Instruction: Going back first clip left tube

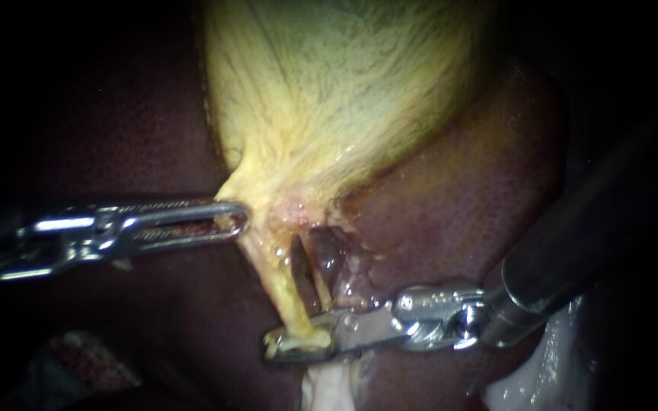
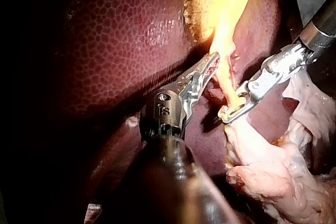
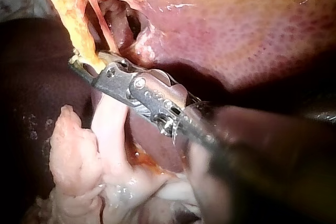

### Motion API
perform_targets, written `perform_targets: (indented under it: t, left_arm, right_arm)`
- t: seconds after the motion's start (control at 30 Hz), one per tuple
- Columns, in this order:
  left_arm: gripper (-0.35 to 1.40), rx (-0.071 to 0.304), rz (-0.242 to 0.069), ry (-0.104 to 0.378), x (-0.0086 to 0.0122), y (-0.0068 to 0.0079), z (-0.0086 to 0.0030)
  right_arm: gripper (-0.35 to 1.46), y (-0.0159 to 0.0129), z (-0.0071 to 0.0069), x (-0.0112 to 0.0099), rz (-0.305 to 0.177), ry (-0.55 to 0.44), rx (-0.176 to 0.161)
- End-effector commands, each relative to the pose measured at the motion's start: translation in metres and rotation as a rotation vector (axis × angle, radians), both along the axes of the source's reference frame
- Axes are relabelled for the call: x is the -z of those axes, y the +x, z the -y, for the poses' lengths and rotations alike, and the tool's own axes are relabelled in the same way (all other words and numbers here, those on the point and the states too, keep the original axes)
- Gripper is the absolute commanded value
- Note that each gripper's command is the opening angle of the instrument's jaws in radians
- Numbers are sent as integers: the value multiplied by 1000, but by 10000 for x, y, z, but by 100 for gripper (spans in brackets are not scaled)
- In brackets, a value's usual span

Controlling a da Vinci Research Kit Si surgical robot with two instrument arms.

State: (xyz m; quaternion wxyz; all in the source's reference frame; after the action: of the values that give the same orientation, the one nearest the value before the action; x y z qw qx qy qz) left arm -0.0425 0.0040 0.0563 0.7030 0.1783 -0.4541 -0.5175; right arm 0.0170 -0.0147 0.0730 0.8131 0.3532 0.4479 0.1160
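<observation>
**Right jaws pinching the low end of the left tube**

The left tube (image 1: 283, 285) is the yellow strand that runs down from the gallbladder (image 1: 329, 91) neck, with liver (image 1: 466, 205) on both sides. It hangs between your two tips, below the left one and above the right one. Its lower end lies crosswise inside the jaws of your right instrument (image 1: 295, 344).

Those jaws stand only a sliver apart, one on each side of the tube and both touching it, so the tube is flattened where they meet it. The right wrist view shows the same: the tips close on the yellow strand, with pale tissue (image 3: 79, 150) hanging under them. You cannot tell from any view whether a clip sits there.

Your left instrument (image 1: 230, 219) comes in level, well up the tube from the right one. Its slotted jaws are pressed nearly together on the edge of the gallbladder neck, which is drawn to a point at the tips.
</observation>
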Motion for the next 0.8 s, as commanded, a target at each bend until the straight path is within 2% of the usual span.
perform_targets:
  t: [0.03,0.27,0.37,0.47,0.53,0.63,0.73,0.8]
  left_arm:
    - [-35,0,0,0,0,0,0]
    - [-35,0,0,0,1,0,0]
    - [-35,0,0,0,1,0,0]
    - [-35,0,0,0,1,1,1]
    - [-35,0,0,0,1,1,1]
    - [-35,0,0,0,1,1,1]
    - [-35,0,0,0,1,1,1]
    - [-35,0,0,0,2,1,1]
  right_arm:
    - [-35,0,0,0,0,0,0]
    - [-35,1,2,2,5,4,0]
    - [7,4,2,4,0,5,-5]
    - [36,6,0,5,-1,-8,-10]
    - [46,8,-2,5,-46,-102,15]
    - [56,11,-6,3,-91,-201,20]
    - [60,13,-12,2,-120,-294,0]
    - [60,13,-18,3,-123,-350,-17]
